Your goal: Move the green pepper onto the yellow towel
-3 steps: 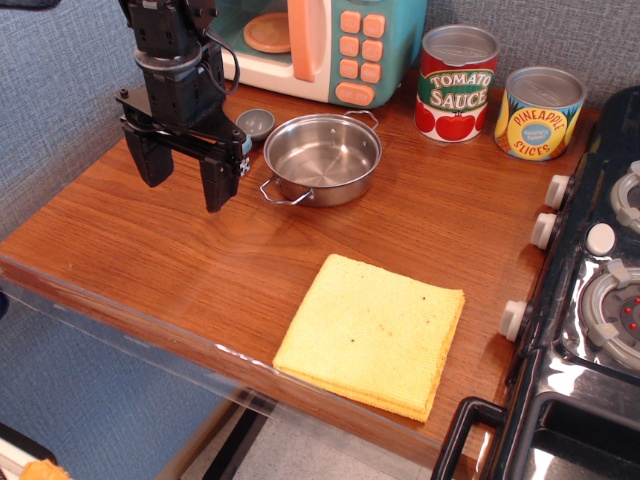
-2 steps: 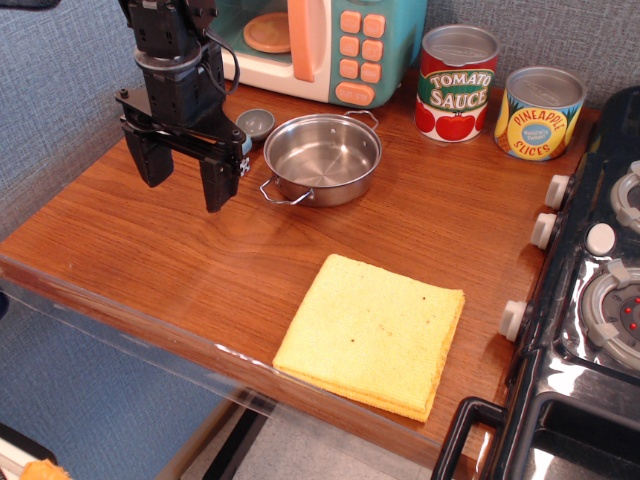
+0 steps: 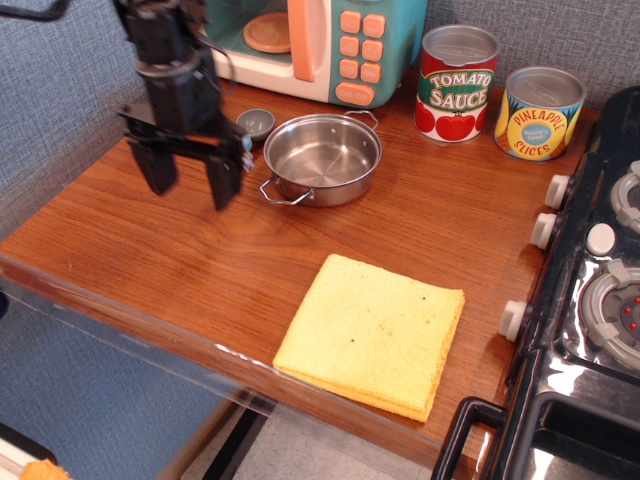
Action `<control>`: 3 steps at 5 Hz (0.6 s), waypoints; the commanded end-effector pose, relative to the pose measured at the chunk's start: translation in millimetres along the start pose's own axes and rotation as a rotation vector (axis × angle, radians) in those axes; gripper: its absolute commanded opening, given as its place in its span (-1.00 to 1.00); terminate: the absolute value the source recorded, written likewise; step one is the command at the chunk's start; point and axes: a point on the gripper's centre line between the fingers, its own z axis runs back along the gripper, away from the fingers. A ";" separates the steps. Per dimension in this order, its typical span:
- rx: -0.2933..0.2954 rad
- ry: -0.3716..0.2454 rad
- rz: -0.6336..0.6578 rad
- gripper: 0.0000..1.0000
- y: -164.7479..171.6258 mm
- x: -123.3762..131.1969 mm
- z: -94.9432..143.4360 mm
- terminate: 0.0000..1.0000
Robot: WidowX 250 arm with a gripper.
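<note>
The yellow towel (image 3: 373, 334) lies flat near the table's front edge, right of centre. My black gripper (image 3: 191, 183) hangs open and empty above the wooden table at the back left, far from the towel, its two fingers pointing down. The green pepper does not show anywhere; it may be hidden behind the gripper and arm.
A steel pan (image 3: 323, 157) stands just right of the gripper. A small blue scoop (image 3: 256, 122) sits just left of it. A toy microwave (image 3: 305, 45), a tomato sauce can (image 3: 456, 83) and a pineapple can (image 3: 539, 112) line the back. A black stove (image 3: 590, 300) is on the right.
The gripper has shifted slightly and is blurred with motion; it stays open. Nothing else has moved.
</note>
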 end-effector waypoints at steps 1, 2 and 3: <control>0.106 -0.103 0.233 1.00 73.2 90.4 31.6 -1.00; 0.154 -0.113 0.317 1.00 103.0 126.7 39.2 -1.00; 0.168 -0.100 0.347 1.00 114.1 141.1 39.6 -1.00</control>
